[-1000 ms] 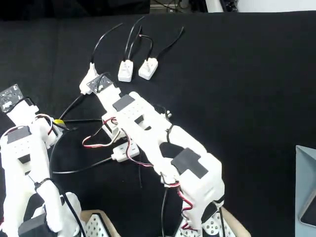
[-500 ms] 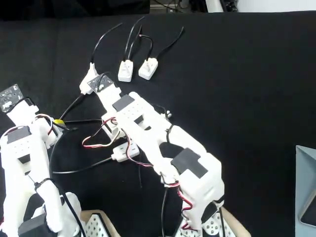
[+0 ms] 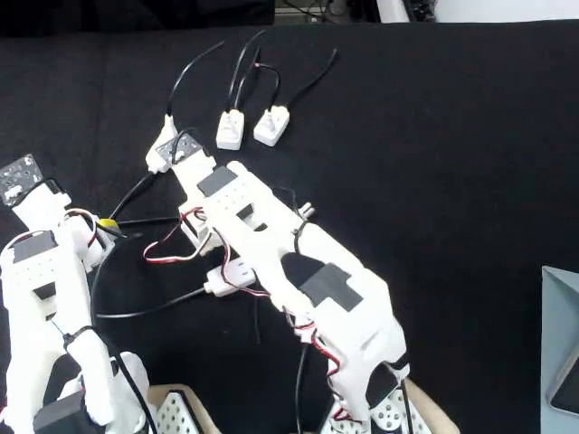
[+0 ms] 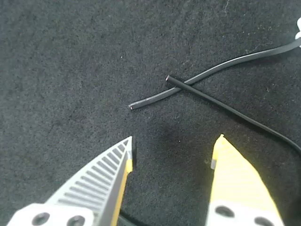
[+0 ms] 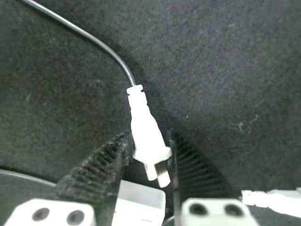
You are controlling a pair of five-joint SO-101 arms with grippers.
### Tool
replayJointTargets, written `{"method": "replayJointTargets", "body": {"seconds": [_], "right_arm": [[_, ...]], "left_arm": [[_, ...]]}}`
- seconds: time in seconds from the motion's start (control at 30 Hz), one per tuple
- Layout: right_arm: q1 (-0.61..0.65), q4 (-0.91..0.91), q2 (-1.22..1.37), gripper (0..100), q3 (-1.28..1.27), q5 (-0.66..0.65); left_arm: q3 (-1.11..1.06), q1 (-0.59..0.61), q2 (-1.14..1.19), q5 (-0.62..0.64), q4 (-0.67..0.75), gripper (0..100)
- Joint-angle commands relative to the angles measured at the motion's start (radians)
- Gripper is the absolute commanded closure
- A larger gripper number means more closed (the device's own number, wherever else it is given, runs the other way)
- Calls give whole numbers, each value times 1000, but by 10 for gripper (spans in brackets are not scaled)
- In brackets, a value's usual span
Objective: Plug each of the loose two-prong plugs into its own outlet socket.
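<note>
Right gripper (image 5: pixel 149 137) part open around white two-prong plug (image 5: pixel 143 123), prongs toward wrist | plug at 10 o'clock on table (image 3: pixel 452 181), at 8 o'clock from outlet sockets (image 3: pixel 230 129) | left gripper (image 4: pixel 175 140) spread wide, holding nothing

The right claw (image 5: pixel 148 136), arm stretched forward, straddles a white plug (image 5: pixel 140 113); the left claw (image 4: pixel 175 139) is spread wide.

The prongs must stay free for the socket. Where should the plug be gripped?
Probably hold the plug across its body, on the two long sides, from above, as the right gripper sits. Prongs stick out one end, cable the other, so both stay clear.
</note>
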State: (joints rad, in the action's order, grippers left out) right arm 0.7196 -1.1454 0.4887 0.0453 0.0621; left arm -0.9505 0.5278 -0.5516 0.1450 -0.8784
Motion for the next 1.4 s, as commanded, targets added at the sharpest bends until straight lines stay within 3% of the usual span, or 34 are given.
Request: {"method": "replayJointTargets", "body": {"seconds": [0.0, 0.13, 0.37, 0.6, 0.73, 0.87, 1.17, 1.37], "right_arm": [[6, -5, -8, 887, 53, 11], [9, 26, -8, 992, 54, 2], [3, 15, -77, 987, 21, 6], [-20, 9, -398, 987, -180, 8], [-68, 49, -599, 987, -317, 9], [-87, 104, -789, 987, -460, 9], [-87, 244, -1233, 987, -751, 11], [-32, 276, -1397, 987, -868, 6]], "left_arm": [[5, -13, -23, 2, 15, 730], [5, -13, -23, 2, 15, 730], [5, -13, -23, 2, 15, 730], [22, -15, -26, 2, 9, 730], [70, -18, -91, 8, -77, 730], [93, -85, -247, 9, -173, 730], [19, -292, -635, 11, -196, 730], [-128, -394, -755, 130, -29, 730]]}}
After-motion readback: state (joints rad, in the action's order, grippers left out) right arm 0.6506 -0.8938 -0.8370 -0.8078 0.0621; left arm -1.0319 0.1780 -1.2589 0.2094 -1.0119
